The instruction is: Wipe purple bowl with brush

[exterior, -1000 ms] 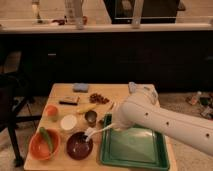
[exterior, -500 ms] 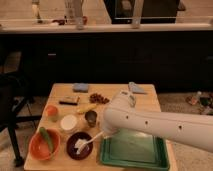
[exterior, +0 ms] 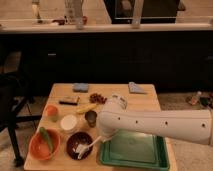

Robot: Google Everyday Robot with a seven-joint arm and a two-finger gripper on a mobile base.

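Note:
The purple bowl [exterior: 79,145] sits at the front of the wooden table [exterior: 110,95], between the orange bowl [exterior: 44,145] and the green tray [exterior: 134,152]. The white brush [exterior: 86,147] slants down into the bowl, its bristled head resting on the bowl's inside. My gripper [exterior: 102,135] is at the end of the white arm [exterior: 160,125], just right of the bowl's rim, and holds the brush's handle.
A white round container [exterior: 68,123], a small dark cup [exterior: 90,118], a yellow banana [exterior: 85,108], an orange cup [exterior: 51,111] and snacks [exterior: 98,98] stand behind the bowl. Blue cloths [exterior: 80,87] lie at the back. A dark counter stands beyond.
The arm has swung left and down from over the green tray, bringing the brush into the purple bowl. The brush head now rests inside the bowl.

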